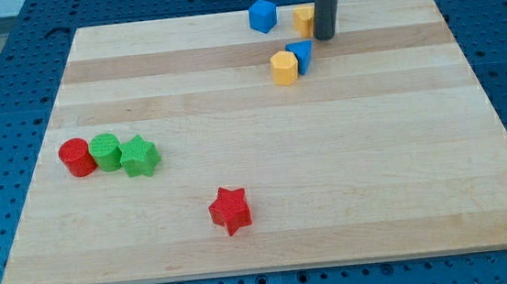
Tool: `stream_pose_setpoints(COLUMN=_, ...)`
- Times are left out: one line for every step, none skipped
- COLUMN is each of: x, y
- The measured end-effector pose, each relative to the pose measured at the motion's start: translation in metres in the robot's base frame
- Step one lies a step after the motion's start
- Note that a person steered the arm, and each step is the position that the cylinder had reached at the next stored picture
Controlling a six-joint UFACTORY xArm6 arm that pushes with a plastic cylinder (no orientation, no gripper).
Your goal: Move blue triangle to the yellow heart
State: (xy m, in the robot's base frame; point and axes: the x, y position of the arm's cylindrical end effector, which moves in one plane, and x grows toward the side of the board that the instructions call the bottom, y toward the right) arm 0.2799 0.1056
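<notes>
Now my tip (pixel 324 36) just beside blue triangle (pixel 300 55), perhaps touching.

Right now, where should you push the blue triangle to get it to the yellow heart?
I can only push. I'd press the blue triangle's lower side, coming from the view's bottom, since the yellow block I take for the heart sits above it. Now my tip is at its upper right.

Dark rod descending vertically from the frame's top edge, right of centre; my tip (pixel 324 36) rests low.
</notes>
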Motion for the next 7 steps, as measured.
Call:
stream_pose_setpoints(x=0.001, y=-0.013)
stream_pose_setpoints(x=-0.021, y=-0.014)
stream_pose_setpoints(x=-0.043, y=-0.014)
stream_pose_setpoints(x=-0.036, y=-0.012)
stream_pose_setpoints(x=-0.025, y=0.020)
stream_pose_setpoints(x=0.001, y=0.053)
stream_pose_setpoints(x=0.069, y=0.054)
